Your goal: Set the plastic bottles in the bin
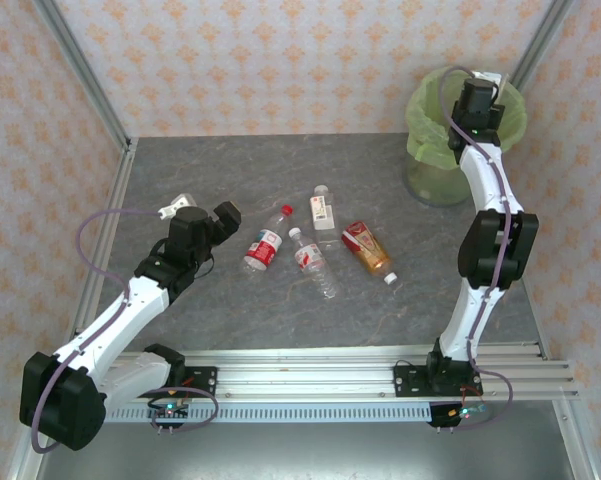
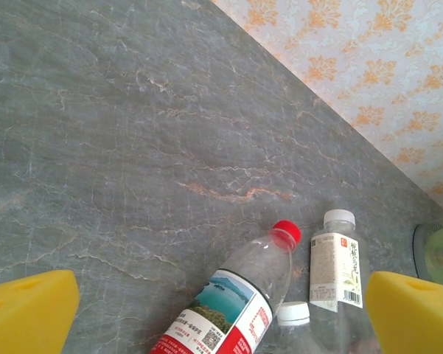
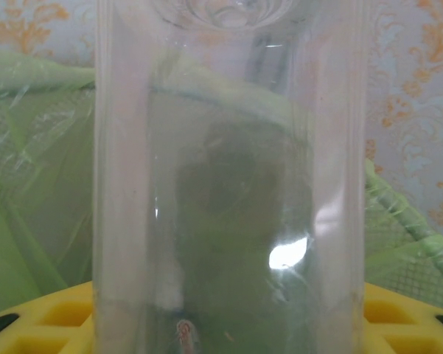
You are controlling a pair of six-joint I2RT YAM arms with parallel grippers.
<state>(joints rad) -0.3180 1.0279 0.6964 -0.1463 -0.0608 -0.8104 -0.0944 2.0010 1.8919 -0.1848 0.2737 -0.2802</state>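
1. At the left, our left gripper (image 1: 218,220) hangs low over the table (image 1: 180,170). Its yellow fingers (image 2: 29,313) are spread wide with nothing between them, and it points toward the bottles lying mid-table.
2. Just ahead of it lies the red-capped bottle (image 1: 265,244) on its side. To the right come the white-capped bottle (image 1: 313,263), the white-labelled bottle (image 1: 323,209) a little farther back, and the brown-orange bottle (image 1: 367,249). All four rest on the table, well apart from the bin.
3. In the far right corner stands the bin (image 1: 435,185). Our right gripper (image 1: 475,105) sits over its mouth, jaws pinching a clear bottle (image 3: 228,184) that hangs above the green liner (image 3: 29,147).
4. We judge the step in hand to be the drop of this clear bottle. The next move calls for the right jaws to part while the bottle sits over the opening rather than over the rim.
5. After that, our left gripper looks best placed for the red-capped bottle. It would need to come down and close across the body, and a round, light bottle may roll away.
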